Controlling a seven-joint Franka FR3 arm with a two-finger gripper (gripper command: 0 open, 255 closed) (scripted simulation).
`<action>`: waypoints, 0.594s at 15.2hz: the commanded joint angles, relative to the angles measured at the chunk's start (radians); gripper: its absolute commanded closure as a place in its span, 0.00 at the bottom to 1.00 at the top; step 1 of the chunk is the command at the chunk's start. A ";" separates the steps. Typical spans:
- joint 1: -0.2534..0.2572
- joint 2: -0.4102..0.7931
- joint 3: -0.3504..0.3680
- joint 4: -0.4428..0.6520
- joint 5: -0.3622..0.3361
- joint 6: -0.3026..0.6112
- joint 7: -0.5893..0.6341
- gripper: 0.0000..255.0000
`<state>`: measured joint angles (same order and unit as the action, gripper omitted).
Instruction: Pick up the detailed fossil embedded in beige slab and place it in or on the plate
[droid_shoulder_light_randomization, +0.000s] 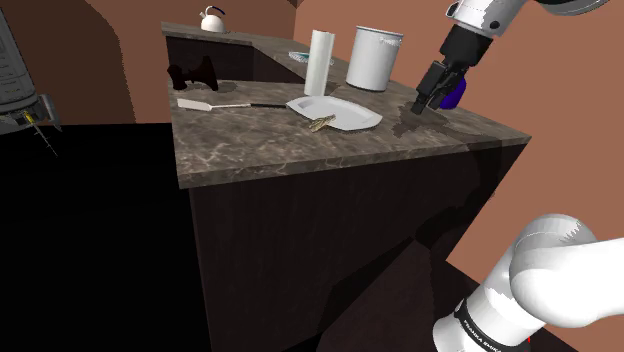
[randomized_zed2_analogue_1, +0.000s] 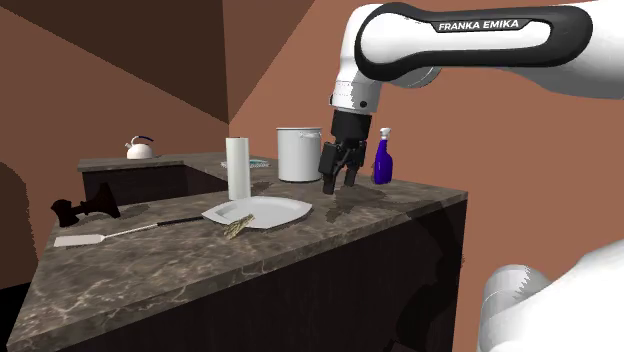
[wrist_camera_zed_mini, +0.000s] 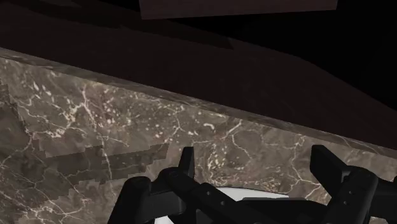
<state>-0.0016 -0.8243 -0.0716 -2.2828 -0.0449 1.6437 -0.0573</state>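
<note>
1. Gripper (wrist_camera_zed_mini: 254, 167): the jaws stand wide apart. Nothing lies between the two black fingers (wrist_camera_zed_mini: 186, 164), only bare counter (wrist_camera_zed_mini: 95, 121).
2. In the second exterior view the gripper points down, low over the dark marbled counter. Whether its tips touch the top cannot be told.
3. A blue spray bottle (randomized_zed2_analogue_1: 382, 158) stands just behind the gripper. A white pot (randomized_zed2_analogue_1: 298, 152) stands near it, toward that view's left.
4. The white plate (droid_shoulder_light_randomization: 350, 113) lies flat on the counter, beside the gripper on the shoulder view's left and apart from it.
5. The fossil (droid_shoulder_light_randomization: 320, 124) is a small tan piece at the plate's near rim, touching it. It is clear of the fingers and not held.
6. A white paper roll (droid_shoulder_light_randomization: 320, 62) stands upright behind the plate.
7. A spatula (droid_shoulder_light_randomization: 215, 103) lies further left on the counter, and a kettle (droid_shoulder_light_randomization: 212, 18) sits on the back counter.
</note>
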 joint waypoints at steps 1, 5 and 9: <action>0.000 0.000 0.000 0.000 0.000 0.000 0.000 0.00; 0.053 0.265 0.049 0.220 -0.090 -0.093 -0.121 0.00; 0.094 0.506 0.117 0.426 -0.196 -0.195 -0.234 0.00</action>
<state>0.0806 -0.3768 0.0241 -1.9008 -0.2123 1.4731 -0.2652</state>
